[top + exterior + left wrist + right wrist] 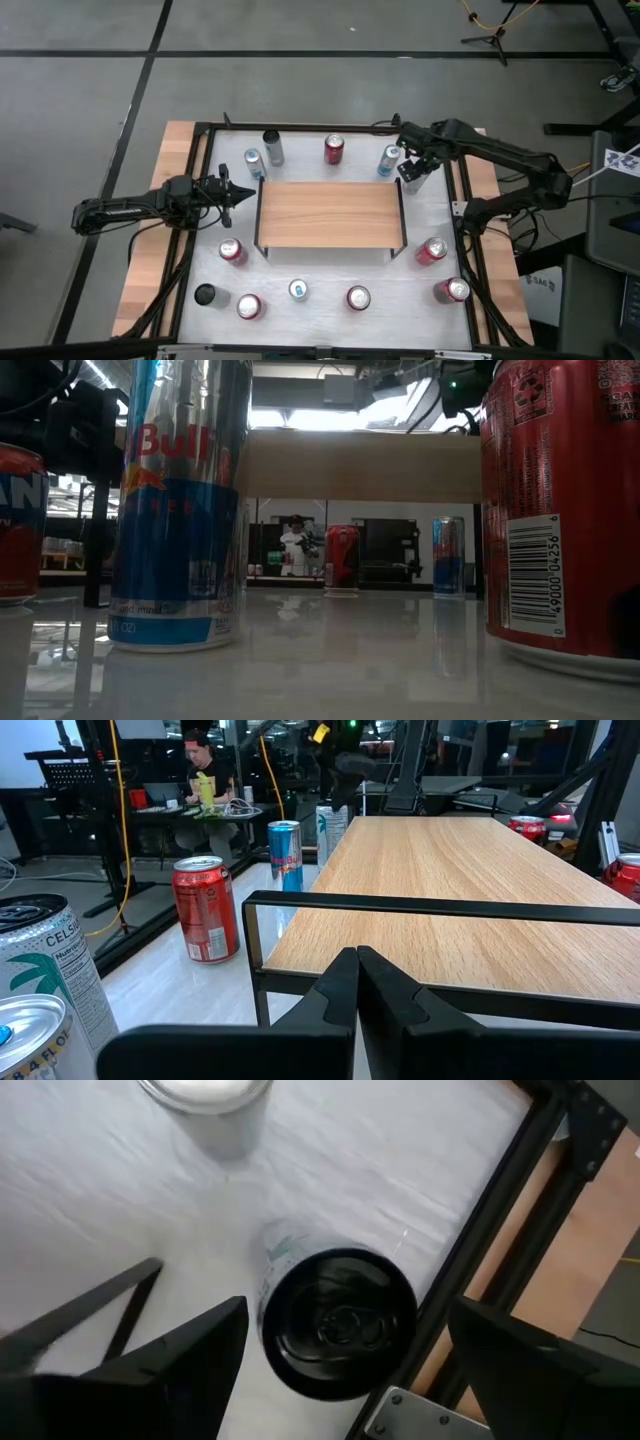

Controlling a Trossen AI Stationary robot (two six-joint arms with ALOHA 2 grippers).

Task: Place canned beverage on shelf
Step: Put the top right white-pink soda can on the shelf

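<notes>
The shelf [330, 213], a light wooden board on thin black legs, stands mid-table. A can with a black top [340, 1320] stands upright on the white tabletop near the far right corner, beside the black frame rail. My right gripper [412, 172] hovers over it, pointing steeply down and open. In the right wrist view its fingers [200, 1360] stand on either side of the can without touching. In the high view the gripper partly hides this can. My left gripper [243, 192] is shut and level, just off the shelf's left end [300, 905], holding nothing.
Several more cans ring the shelf: a blue-silver one [389, 160] beside my right gripper, a red one [334, 149] at the far side, others along the near side [358, 297] and left [232, 250]. The black frame rail [455, 190] runs close by. A person [200, 760] sits beyond the table.
</notes>
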